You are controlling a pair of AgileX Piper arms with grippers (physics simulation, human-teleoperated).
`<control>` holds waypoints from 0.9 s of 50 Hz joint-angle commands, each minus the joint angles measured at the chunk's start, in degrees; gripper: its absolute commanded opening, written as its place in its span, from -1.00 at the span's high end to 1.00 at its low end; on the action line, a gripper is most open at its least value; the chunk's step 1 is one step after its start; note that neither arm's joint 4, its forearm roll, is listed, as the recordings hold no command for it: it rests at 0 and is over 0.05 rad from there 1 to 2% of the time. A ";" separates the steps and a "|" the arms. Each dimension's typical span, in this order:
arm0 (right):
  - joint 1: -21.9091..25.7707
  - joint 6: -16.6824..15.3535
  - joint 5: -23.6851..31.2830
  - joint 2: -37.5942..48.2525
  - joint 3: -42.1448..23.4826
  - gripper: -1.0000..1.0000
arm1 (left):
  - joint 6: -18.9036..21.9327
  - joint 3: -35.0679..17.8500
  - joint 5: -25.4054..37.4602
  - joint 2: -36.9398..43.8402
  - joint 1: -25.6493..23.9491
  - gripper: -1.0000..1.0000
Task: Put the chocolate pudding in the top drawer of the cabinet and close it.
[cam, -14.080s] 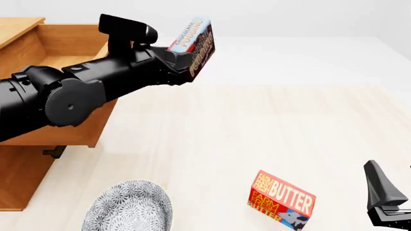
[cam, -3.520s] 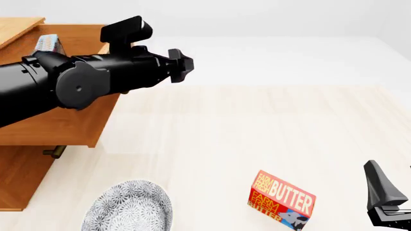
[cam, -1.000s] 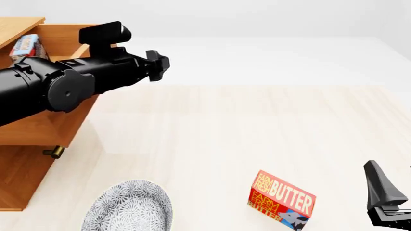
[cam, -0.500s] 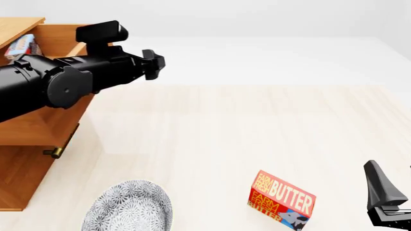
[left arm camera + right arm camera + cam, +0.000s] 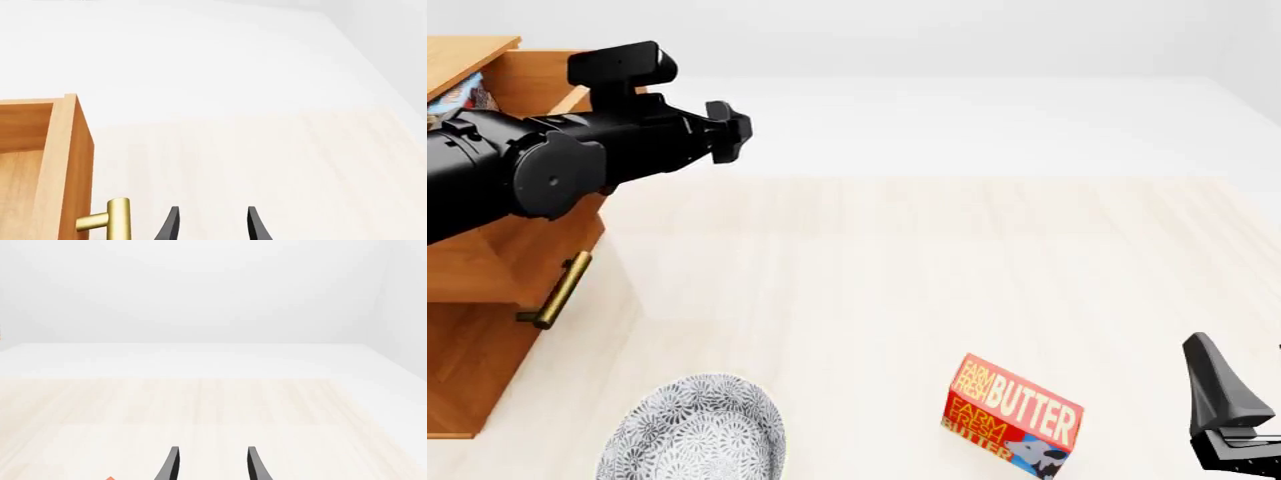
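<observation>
Inside the drawer point(image 5: 521, 250) sits the light, stiff pudding point(image 5: 471, 95); push its rigid front, left gripper point(image 5: 210, 227) parted, empty.

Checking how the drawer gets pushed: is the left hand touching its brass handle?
Apart. Left wrist view shows the left hand beside the brass handle, pale table between them.

Right gripper point(image 5: 211, 465) over bare worktop point(image 5: 213, 410)
Its two dark fingertips stand apart with nothing between them; a small orange-red corner point(image 5: 110, 478) shows at the frame edge.
</observation>
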 commanded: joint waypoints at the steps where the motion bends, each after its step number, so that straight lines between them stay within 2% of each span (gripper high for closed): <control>1: 0.00 0.00 0.00 0.00 0.00 -1.00 | 0.17 1.44 0.15 2.07 1.32 -1.00; 45: 0.00 0.00 0.00 0.00 0.00 -1.00 | 0.02 3.98 0.40 0.19 5.92 -1.00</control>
